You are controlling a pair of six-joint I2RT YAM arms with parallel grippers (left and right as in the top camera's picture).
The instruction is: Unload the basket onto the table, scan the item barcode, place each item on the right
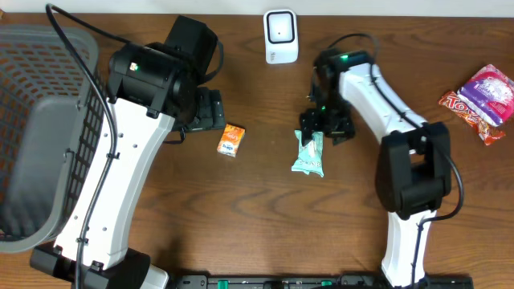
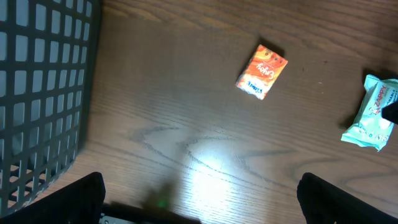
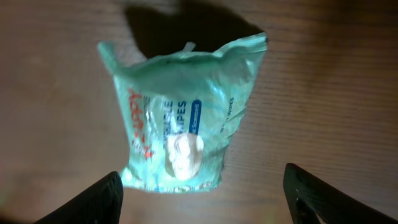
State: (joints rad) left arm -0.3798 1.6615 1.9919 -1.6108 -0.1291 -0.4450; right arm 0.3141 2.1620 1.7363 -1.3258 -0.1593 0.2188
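Desk (image 1: 265,217): brown wood, carrying everything here.
Basket (image 1: 48,72): grey mesh, at my far left edge.
My left hand (image 2: 202,202): fingers spread wide, holding nothing, above bare desk.
My right hand (image 3: 202,196): fingers apart, gripping nothing, just over the wipes packet.
Scanner (image 1: 281,36): white, at the desk's far edge.
Wipes packet (image 1: 308,154): teal, lying flat mid-desk, free of my fingers.
Orange packet (image 1: 231,140): flat, beside my left hand.
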